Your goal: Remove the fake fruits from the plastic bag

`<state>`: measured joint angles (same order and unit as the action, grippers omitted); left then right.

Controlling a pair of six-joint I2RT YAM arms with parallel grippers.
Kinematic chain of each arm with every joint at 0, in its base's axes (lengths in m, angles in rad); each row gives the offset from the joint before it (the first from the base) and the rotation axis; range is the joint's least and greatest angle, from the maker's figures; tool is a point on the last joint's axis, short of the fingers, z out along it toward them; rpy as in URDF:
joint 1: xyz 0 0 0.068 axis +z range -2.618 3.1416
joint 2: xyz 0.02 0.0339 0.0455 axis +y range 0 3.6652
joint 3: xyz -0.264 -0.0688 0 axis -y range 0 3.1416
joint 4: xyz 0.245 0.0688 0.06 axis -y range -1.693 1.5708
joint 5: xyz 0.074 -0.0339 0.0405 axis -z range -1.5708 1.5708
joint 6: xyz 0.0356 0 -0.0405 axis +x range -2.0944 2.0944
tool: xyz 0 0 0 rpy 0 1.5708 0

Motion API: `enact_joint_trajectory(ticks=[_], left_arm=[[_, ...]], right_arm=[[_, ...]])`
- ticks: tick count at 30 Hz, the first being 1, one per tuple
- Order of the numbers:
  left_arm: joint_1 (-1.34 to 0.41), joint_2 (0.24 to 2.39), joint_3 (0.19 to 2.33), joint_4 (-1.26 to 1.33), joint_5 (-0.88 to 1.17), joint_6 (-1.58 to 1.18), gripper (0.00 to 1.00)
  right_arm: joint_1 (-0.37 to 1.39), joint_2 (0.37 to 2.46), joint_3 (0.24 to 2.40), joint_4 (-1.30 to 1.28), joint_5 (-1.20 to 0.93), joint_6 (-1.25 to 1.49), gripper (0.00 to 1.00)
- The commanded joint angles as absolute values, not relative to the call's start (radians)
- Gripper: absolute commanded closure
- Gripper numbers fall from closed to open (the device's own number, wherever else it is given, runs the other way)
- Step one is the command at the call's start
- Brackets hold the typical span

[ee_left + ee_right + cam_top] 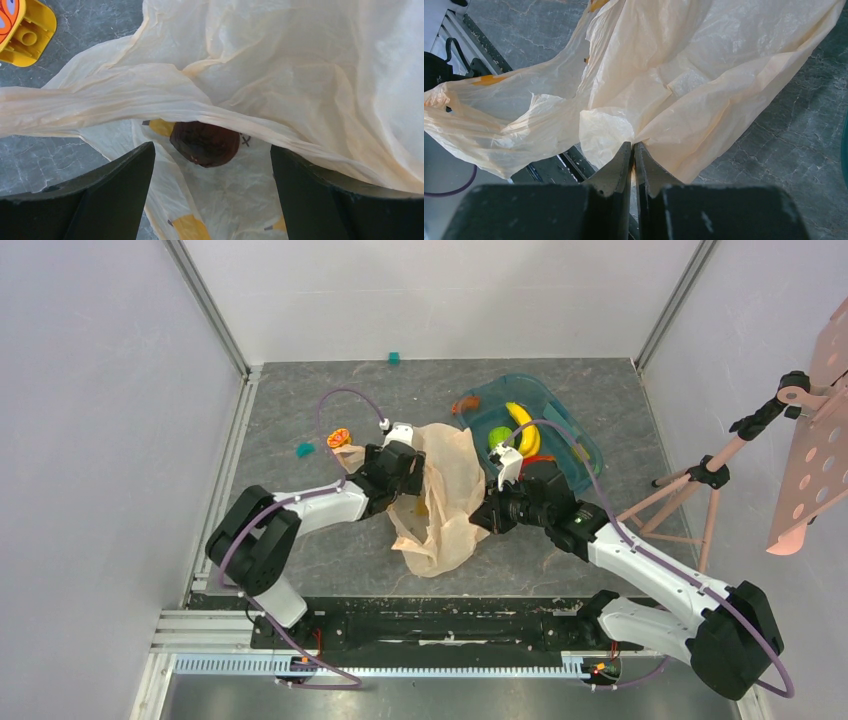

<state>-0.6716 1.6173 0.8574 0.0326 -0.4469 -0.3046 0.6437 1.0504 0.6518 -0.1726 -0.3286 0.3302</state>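
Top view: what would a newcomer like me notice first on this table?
A crumpled pale peach plastic bag lies in the middle; the right gripper pinches its edge. The left gripper, wide open, hangs over a dark brown round toy fruit inside the bag's mouth. Right of it, a teal tub holds a yellow banana and a green fruit.

Right hand (633, 150) pinches plastic bag (684, 80).

Pale peach plastic bag (300, 75) with orange marks; dark brown round fruit (205, 144).
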Motion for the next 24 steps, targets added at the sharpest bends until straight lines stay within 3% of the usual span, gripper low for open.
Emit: enact_joint_trajectory(ticks=[1,8,13,18,21,24], left_arm=[[-0.638,1.68,0.92,0.084,-0.476,-0.25,0.09],[-0.609,1.777,0.991,0.095,-0.447,-0.255,0.14],[-0.609,1.802,1.017,0.082,-0.438,-0.272,0.3],[-0.604,1.799,1.015,0.043,-0.458,-0.305,0.39],[-0.594,1.778,0.999,0.03,-0.449,-0.327,0.51],[-0.592,1.748,0.988,0.007,-0.435,-0.337,0.55]], right_arm=[[0.643,1.057,0.65,-0.126,-0.354,0.339,0.92],[0.641,1.056,0.646,-0.127,-0.365,0.337,0.92],[0.641,1.048,0.641,-0.127,-0.363,0.337,0.92],[0.644,1.05,0.641,-0.126,-0.361,0.338,0.92],[0.642,1.048,0.64,-0.126,-0.359,0.337,0.92],[0.643,1.046,0.637,-0.126,-0.351,0.337,0.92]])
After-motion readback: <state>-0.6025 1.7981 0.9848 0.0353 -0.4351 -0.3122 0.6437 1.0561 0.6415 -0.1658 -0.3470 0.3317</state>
